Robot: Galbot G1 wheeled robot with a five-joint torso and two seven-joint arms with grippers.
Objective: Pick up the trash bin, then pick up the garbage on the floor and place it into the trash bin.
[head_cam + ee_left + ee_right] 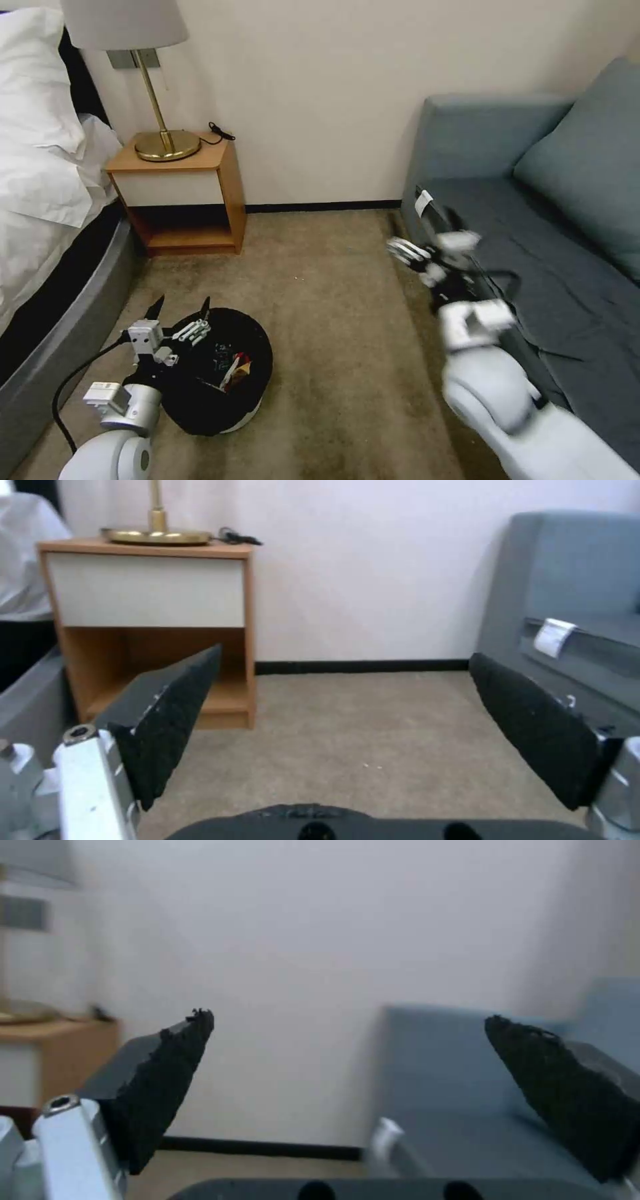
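Left hand spread above trash bin on beige carpet, beside nightstand

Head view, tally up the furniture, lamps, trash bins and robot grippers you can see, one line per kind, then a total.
Furniture: 3, the bed, the nightstand and the sofa
Lamps: 1, the lamp on the nightstand
Trash bins: 1, the trash bin on the carpet
Grippers: 2, the left gripper, open by the bin's rim, and the right gripper near the sofa
Total: 7
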